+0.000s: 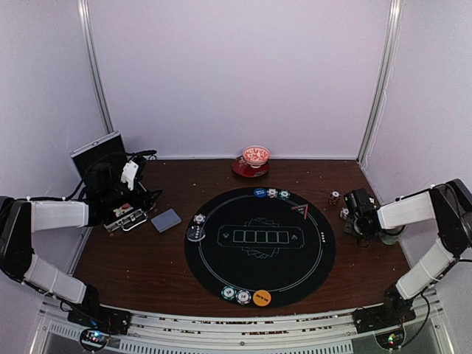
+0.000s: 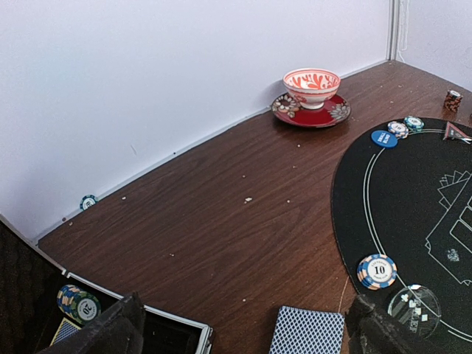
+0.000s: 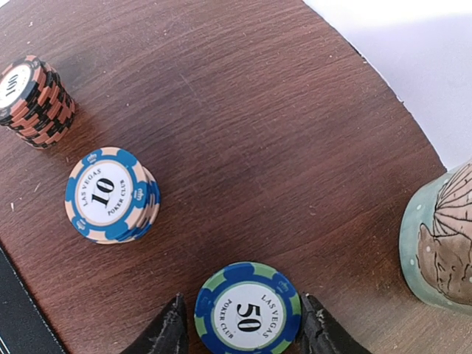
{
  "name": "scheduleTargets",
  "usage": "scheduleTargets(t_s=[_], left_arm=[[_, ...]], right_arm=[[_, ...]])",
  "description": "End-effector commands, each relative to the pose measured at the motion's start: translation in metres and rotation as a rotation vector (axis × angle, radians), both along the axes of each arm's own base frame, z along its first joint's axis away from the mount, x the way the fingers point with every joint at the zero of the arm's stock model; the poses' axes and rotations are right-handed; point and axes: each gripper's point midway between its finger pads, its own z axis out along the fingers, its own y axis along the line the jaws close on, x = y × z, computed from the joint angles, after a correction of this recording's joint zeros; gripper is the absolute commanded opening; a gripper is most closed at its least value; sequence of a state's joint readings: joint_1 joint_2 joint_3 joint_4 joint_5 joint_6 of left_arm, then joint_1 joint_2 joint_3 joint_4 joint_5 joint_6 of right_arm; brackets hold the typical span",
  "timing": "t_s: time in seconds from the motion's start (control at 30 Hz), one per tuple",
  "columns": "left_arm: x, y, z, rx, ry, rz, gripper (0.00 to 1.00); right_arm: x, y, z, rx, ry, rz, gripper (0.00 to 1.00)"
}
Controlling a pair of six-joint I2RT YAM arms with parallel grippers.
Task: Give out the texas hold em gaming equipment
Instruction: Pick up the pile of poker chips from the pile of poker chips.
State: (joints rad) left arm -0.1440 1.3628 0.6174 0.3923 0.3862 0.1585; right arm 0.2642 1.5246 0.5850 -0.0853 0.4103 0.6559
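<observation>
Right gripper point(image 3: 243, 332) is low over the table point(image 3: 280, 133), jaws about half apart either side of the green-and-blue 50 stack point(image 3: 248, 313). The stack sits on the wood, just off the black mat point(image 1: 295, 273). Whether the pads are touching it, I cannot tell. Here's the worry: a stack of chips on wood (though it has sides for fingers to grip) can squirt out if the squeeze lands on its rounded edge. The blue 10 stack point(image 3: 109, 195) sits just ahead, and a skidding chip could topple it. The pale green cup point(image 3: 439, 243) crowds the right side too. Left gripper point(image 2: 243, 332) stands wide and empty, near the card deck point(image 2: 306, 332).
</observation>
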Motion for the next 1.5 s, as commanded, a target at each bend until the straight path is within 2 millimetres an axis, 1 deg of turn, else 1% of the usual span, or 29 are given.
scheduleTargets(t_s=[0.0,0.2,0.63,0.7,0.8,0.87,0.93,1.03,1.13,1.27,1.37,1.47], left_arm=[[0.005,-0.004,0.021,-0.015,-0.062,-0.018,0.98],[0.005,-0.004,0.021,-0.014,-0.061,-0.017,0.98],[0.005,-0.004,0.021,-0.015,-0.063,-0.018,0.98],[0.005,-0.004,0.021,-0.014,-0.062,-0.017,0.98],[0.005,-0.004,0.021,-0.015,-0.062,-0.018,0.98],[0.005,-0.004,0.022,-0.015,-0.063,-0.018,0.98],[0.005,-0.003,0.021,-0.014,-0.063,-0.017,0.98],[0.005,-0.004,0.021,-0.014,-0.062,-0.017,0.98],[0.006,-0.003,0.021,-0.013,-0.061,-0.013,0.98],[0.006,-0.002,0.021,-0.012,-0.062,-0.007,0.98],[0.007,-0.002,0.021,-0.01,-0.063,-0.004,0.98],[0.007,-0.001,0.021,-0.007,-0.066,0.002,0.98]], right_arm=[[0.004,-0.003,0.007,-0.03,-0.02,-0.019,0.49],[0.004,-0.004,0.006,-0.033,-0.015,-0.026,0.46],[0.004,-0.002,0.003,-0.034,0.003,-0.019,0.44],[0.004,-0.002,0.003,-0.032,0.002,-0.018,0.42],[0.004,-0.002,0.003,-0.031,0.003,-0.015,0.33],[0.003,-0.002,0.002,-0.033,0.004,-0.018,0.32],[0.003,-0.003,0.005,-0.037,-0.005,-0.022,0.27],[0.002,-0.002,0.015,-0.049,-0.031,-0.021,0.22],[0.004,0.003,0.032,-0.074,-0.078,-0.01,0.16],[0.006,0.017,0.052,-0.069,-0.132,0.038,0.15],[0.01,0.034,0.066,-0.055,-0.164,0.096,0.15],[0.015,0.066,0.088,-0.045,-0.205,0.189,0.15]])
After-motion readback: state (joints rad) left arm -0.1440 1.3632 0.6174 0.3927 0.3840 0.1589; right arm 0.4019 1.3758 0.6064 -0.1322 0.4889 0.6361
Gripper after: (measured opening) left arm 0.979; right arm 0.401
